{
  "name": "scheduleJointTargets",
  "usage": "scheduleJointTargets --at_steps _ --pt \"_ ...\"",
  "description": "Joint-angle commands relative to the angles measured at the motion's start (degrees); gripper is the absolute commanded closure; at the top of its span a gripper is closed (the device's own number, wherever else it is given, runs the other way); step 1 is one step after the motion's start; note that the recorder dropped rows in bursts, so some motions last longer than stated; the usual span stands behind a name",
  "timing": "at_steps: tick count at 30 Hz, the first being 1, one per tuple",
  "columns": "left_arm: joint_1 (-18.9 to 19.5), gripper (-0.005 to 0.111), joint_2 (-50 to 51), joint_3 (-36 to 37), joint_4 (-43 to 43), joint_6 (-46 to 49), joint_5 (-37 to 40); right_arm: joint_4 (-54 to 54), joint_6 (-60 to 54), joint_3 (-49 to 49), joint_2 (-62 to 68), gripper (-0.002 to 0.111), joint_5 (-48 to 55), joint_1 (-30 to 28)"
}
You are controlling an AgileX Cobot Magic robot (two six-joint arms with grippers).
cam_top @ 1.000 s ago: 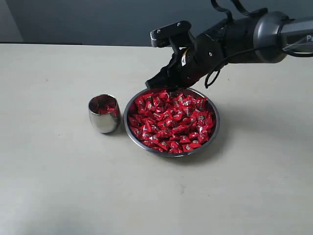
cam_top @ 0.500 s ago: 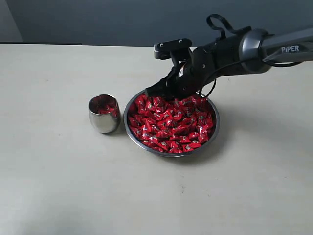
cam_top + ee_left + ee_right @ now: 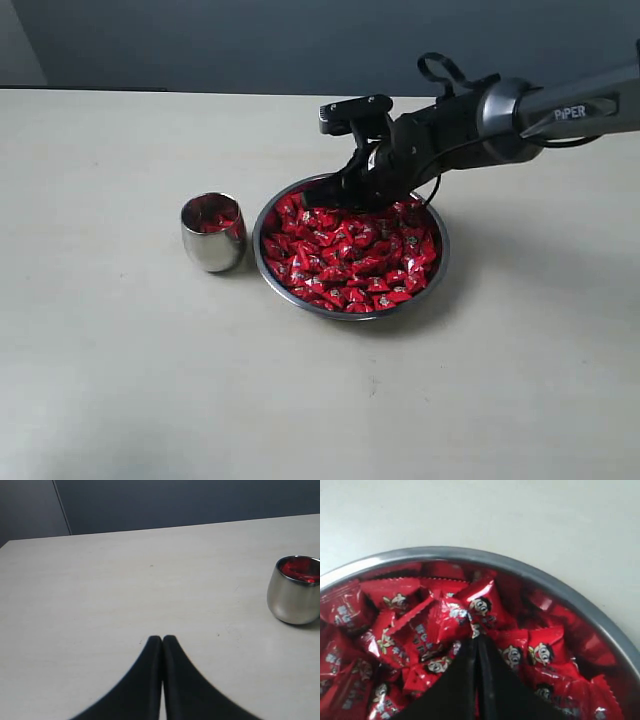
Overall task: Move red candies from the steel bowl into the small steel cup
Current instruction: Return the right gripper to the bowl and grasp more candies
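The steel bowl point(image 3: 437, 268) point(image 3: 535, 571) sits mid-table, heaped with red candies point(image 3: 350, 252) point(image 3: 415, 630). My right gripper point(image 3: 336, 196) point(image 3: 477, 641) is down in the pile at the bowl's far rim. Its jaws are shut, with the edge of one red candy point(image 3: 472, 611) pinched at the tips. The small steel cup point(image 3: 212, 235) point(image 3: 294, 599) stands upright just left of the bowl, with a few red candies point(image 3: 300, 571) inside. In the left wrist view my left gripper point(image 3: 162, 639) is shut on nothing above bare table, away from the cup. It does not show in the exterior view.
The pale table point(image 3: 120, 380) runs wide around the bowl and cup. A dark wall point(image 3: 200, 40) stands behind its far edge. The right arm point(image 3: 520, 115) reaches in from the right, above the table.
The right gripper has dropped from just above the bowl's far rim into the candies and has shut. Bowl and cup have not moved.
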Motion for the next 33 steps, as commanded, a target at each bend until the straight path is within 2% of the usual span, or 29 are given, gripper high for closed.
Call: scheduleJointTargets --at_steps 1,17,28,30,33 --pt "-0.5 0.106 -0.3 -0.5 0.1 -0.1 -0.3 -1.6 -0.1 -0.1 -2.5 0.108 2.2 -0.4" --pt "-0.5 0.106 -0.3 -0.5 0.1 -0.1 -0.3 -3.0 -0.2 -0.1 -6.5 0.108 5.2 -0.4" --pt "-0.5 0.106 -0.3 -0.5 0.1 -0.1 -0.3 -3.9 -1.7 -0.1 -9.4 0.108 7.3 2.3" --pt "-0.5 0.106 -0.3 -0.5 0.1 -0.1 -0.3 -4.5 -1.7 -0.1 -8.8 0.106 8.8 1.4" --pt "-0.5 0.106 -0.3 -0.5 0.1 -0.1 -0.3 -4.5 -1.7 -0.1 -7.2 0.093 9.5 -0.1"
